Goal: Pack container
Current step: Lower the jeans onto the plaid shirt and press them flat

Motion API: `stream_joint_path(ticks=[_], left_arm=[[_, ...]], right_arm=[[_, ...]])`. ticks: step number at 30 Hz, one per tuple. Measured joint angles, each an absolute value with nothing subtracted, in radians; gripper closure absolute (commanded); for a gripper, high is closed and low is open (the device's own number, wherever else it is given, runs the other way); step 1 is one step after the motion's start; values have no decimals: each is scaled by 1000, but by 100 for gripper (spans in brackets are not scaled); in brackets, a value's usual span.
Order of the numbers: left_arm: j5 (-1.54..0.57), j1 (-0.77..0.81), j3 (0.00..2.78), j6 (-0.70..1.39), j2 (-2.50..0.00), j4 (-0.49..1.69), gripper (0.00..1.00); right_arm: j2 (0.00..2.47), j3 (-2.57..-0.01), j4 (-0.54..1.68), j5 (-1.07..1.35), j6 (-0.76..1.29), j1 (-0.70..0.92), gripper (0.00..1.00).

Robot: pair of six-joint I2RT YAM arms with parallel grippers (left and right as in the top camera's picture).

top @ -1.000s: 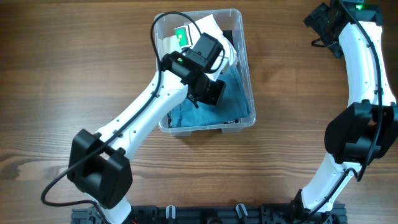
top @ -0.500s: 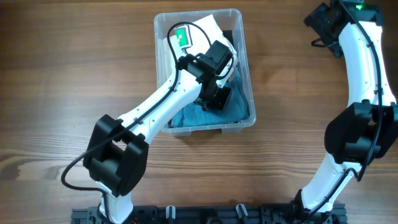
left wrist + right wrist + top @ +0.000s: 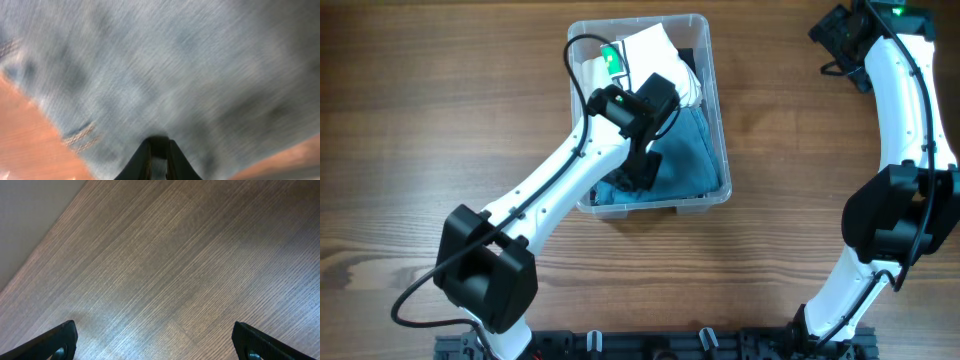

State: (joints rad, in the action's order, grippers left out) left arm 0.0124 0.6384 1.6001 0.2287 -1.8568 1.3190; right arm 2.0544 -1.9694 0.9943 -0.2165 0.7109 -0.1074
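The container [image 3: 718, 110] lies at the far middle of the wooden worktop [image 3: 440, 120], its long axis running away from the robot. Blue denim cloth [image 3: 688, 160] fills its near half, and a white item [image 3: 655, 45] with a green label sits at the far end. The left gripper [image 3: 159, 145] is inside, right over the denim, jaws nearly together; whether they pinch cloth is unclear. The right gripper [image 3: 155, 342], spread wide, hangs well apart over bare wood.

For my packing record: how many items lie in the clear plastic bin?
At least 3: a blue denim cloth in the near half, a white folded item at the far end, a dark item beside it. The left arm may hide more.
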Motion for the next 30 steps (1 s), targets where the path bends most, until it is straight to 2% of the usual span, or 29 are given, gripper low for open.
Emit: stream_joint_path(ticks=[4,8,21,30], left_arm=[[22,621,1600,251,-1856,1422,89],[22,622,1600,254,-1856,1413,91],[19,620,1521,257,-1849,1276,91],[115,617,1551,257,-1847,1062,91]], right_arm=[[2054,-1970,994,-217,711,-107,0],[2054,-1969,994,-217,711,-107,0],[2054,-1969,994,-217,711,-107,0],[2054,-1970,994,-217,711,-107,0]])
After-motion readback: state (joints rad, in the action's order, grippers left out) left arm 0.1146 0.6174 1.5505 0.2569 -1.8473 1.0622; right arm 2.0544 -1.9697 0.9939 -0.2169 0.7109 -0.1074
